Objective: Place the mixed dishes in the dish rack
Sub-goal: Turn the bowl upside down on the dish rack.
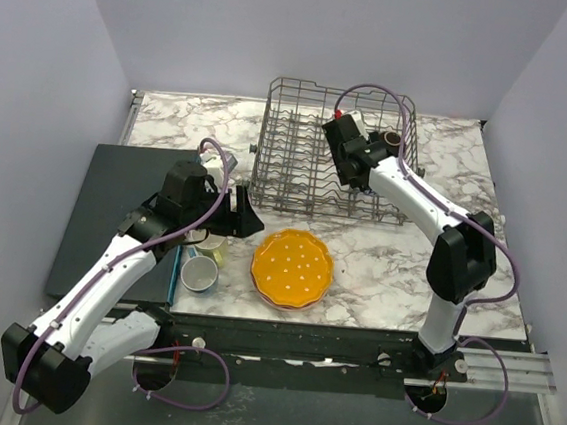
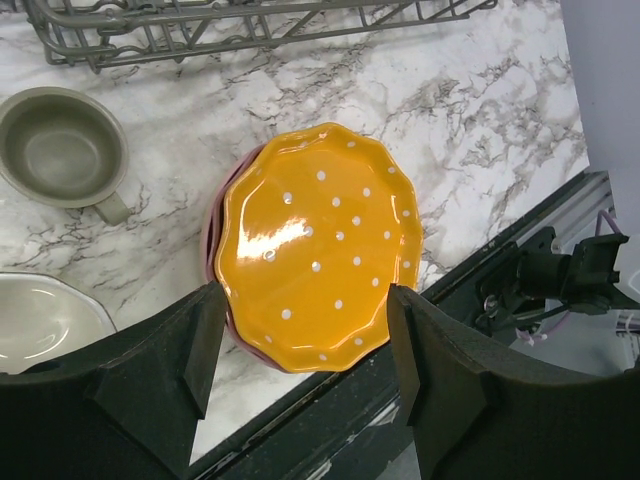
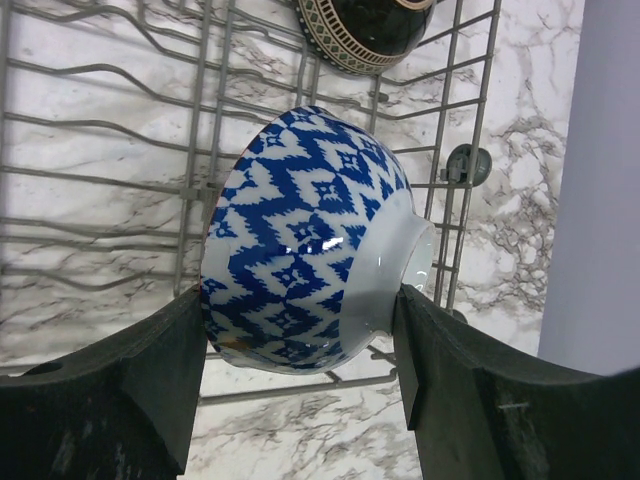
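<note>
- Right wrist: right pincer (image 3: 300, 305) clamped on one blue-patterned bowl (image 3: 300, 250), over dish rack (image 3: 196, 188).
- Left wrist: left pincer (image 2: 308, 300) apart above one orange dotted plate (image 2: 320, 240); one grey mug (image 2: 60, 145) nearby.

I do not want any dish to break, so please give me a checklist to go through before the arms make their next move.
1. Right hand grips the blue patterned bowl, which is touched on both sides: ok.
2. The bowl is over the dish rack: ok.
3. The bowl is apart from the dark patterned bowl in the rack: ok.
4. The bowl is seated between the tines: cannot tell.
5. Left hand is open above the orange dotted plate: ok.
6. The orange plate lies alone for picking: not ok, a pink plate is under it.
</note>
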Robot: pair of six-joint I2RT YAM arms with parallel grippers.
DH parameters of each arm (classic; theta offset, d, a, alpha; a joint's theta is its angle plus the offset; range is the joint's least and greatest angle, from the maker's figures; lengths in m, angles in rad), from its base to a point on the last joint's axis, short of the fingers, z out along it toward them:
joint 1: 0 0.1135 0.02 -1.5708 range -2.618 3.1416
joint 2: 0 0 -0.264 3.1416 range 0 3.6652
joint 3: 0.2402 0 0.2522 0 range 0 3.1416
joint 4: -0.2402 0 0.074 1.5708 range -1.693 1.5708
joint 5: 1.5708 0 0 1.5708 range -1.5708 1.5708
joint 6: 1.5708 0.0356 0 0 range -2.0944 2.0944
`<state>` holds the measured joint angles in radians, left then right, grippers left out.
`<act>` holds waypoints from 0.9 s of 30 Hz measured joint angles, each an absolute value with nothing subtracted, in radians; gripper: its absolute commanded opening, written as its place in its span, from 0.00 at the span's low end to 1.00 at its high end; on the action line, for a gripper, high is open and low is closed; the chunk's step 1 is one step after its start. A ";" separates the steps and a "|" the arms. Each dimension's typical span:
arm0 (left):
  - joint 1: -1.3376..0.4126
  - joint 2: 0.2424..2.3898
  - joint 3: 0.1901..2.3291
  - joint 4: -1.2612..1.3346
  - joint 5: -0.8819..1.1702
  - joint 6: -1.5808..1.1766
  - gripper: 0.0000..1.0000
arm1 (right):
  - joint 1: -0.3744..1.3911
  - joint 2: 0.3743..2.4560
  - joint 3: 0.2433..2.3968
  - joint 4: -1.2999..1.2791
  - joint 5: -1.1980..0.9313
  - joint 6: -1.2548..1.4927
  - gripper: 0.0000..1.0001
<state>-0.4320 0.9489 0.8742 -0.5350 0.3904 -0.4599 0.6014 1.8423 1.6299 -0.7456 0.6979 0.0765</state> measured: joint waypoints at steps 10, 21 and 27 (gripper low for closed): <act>-0.432 0.926 0.874 -0.550 0.351 -0.458 0.71 | 0.528 1.945 1.664 -0.751 0.728 0.050 0.33; -0.434 0.926 0.873 -0.558 0.345 -0.452 0.71 | 0.470 2.024 1.671 -0.735 0.727 0.048 0.33; -0.434 0.926 0.873 -0.564 0.339 -0.451 0.71 | 0.449 2.073 1.684 -0.723 0.717 0.043 0.33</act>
